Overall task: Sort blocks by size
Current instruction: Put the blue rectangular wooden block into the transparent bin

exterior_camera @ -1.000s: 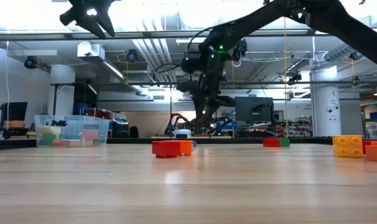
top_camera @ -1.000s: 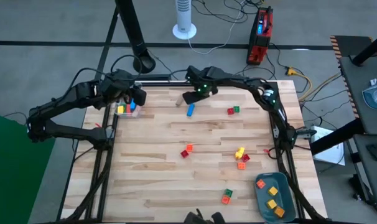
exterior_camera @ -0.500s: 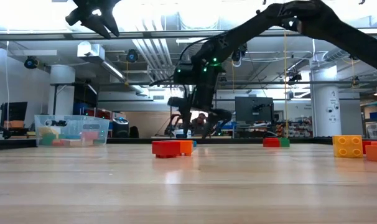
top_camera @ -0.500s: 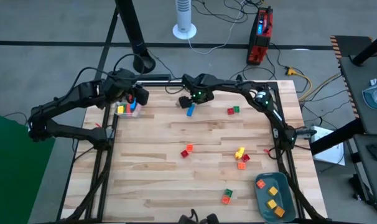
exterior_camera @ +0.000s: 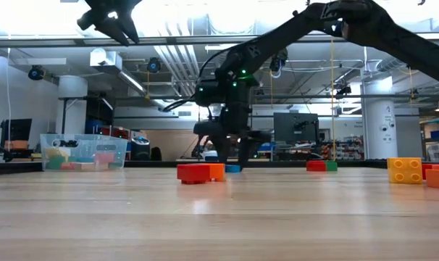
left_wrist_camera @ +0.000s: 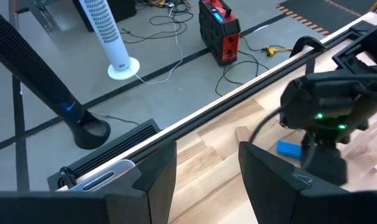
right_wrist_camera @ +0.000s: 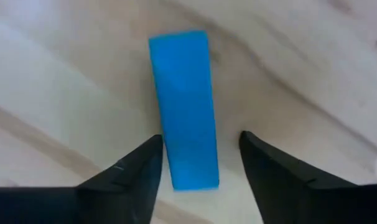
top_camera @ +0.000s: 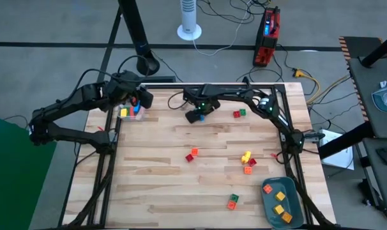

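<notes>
The right gripper [right_wrist_camera: 198,163] stood low over the far part of the pale wooden plank table [top_camera: 181,185], its two dark fingers [right_wrist_camera: 129,171] apart with a long flat blue plastic bar [right_wrist_camera: 183,109] lying between them. One finger sat just beside the bar's edge, the other stood clear of it, and the bar lay flat on the wood, not lifted. In the high view the same gripper [top_camera: 195,115] was toward twelve o'clock of the table's middle.

At about three o'clock from it lay a small red and green pair of bricks [top_camera: 239,113]. Toward six o'clock, near the table's centre, rested a red and orange pair [top_camera: 191,154]; at about five o'clock sat a cluster of yellow, red and orange bricks [top_camera: 247,161], and farther toward the near edge another green and orange pair [top_camera: 233,202]. A grey-blue tray [top_camera: 269,206] in the near right corner held several orange and yellow cubes [top_camera: 280,197].

At nine o'clock from the right gripper, the left gripper [top_camera: 141,97] hung above a clear plastic box [exterior_camera: 83,151] holding coloured bricks, its fingers [left_wrist_camera: 156,180] parted and empty.
</notes>
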`<state>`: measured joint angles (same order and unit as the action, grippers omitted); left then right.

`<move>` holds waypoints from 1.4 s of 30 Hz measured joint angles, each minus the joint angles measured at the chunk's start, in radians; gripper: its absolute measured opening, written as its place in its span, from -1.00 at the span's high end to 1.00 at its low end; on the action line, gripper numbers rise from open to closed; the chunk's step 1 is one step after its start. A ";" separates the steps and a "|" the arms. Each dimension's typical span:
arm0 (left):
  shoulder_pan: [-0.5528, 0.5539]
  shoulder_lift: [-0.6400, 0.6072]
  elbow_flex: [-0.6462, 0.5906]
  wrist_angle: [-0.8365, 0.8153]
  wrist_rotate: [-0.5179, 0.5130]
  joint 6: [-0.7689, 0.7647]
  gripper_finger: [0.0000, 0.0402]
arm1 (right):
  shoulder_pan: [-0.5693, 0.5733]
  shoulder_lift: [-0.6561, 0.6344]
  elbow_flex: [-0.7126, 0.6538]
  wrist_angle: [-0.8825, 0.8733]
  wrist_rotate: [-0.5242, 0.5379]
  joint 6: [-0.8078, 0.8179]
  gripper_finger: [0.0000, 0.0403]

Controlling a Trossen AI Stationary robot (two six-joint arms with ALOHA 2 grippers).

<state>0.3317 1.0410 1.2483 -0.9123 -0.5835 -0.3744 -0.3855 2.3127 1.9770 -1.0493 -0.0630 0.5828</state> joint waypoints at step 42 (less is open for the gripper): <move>-0.234 0.352 0.124 0.610 0.787 0.468 0.20 | 0.074 -0.703 -0.169 -0.082 -1.006 -0.578 0.55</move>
<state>0.0974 1.3933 1.3725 -0.3027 0.2040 0.0937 -0.3111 1.6101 1.8080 -1.1315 -1.0694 0.0045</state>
